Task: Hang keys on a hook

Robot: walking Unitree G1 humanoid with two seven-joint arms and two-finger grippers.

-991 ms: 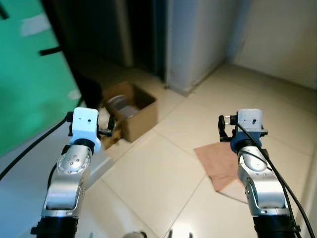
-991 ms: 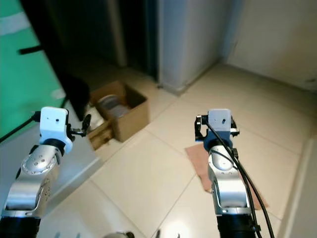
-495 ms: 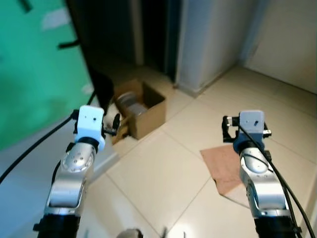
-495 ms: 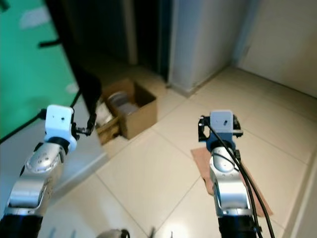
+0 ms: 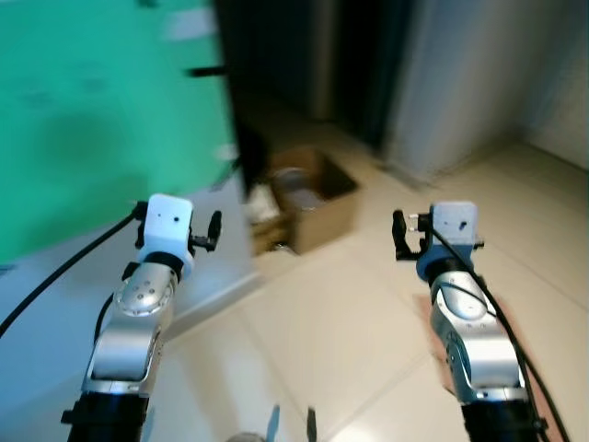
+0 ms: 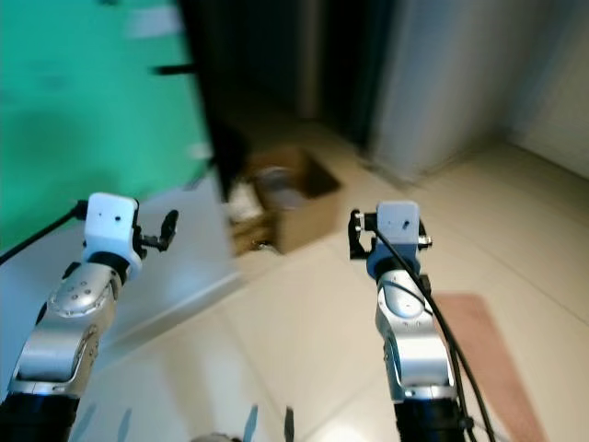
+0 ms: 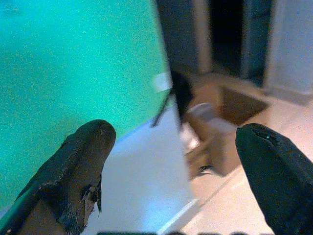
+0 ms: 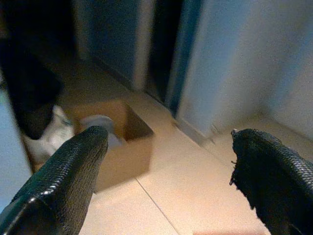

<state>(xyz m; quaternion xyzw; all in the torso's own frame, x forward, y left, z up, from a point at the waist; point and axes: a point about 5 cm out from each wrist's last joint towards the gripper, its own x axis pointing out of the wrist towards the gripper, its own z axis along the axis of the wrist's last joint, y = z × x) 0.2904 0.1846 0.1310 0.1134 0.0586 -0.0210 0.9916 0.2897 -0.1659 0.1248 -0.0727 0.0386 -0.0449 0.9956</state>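
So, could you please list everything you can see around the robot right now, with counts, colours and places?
Cardboard box: one, brown, open, on the floor ahead between the two arms, something pale and blurred inside.
Green panel: one, green, on the robot's left.
White surface: one, white, below the green panel, beside the box.
Mat: one, pinkish brown, flat on the floor at the robot's right.
Floor: cream tiles.
Grey wall: one, pale grey, behind the box to the right.
Dark doorway: one, behind the box.
Keys and hook: cannot be made out.
Left gripper: black fingers open, empty, raised toward the panel.
Right gripper: black fingers open, empty, raised toward the box.
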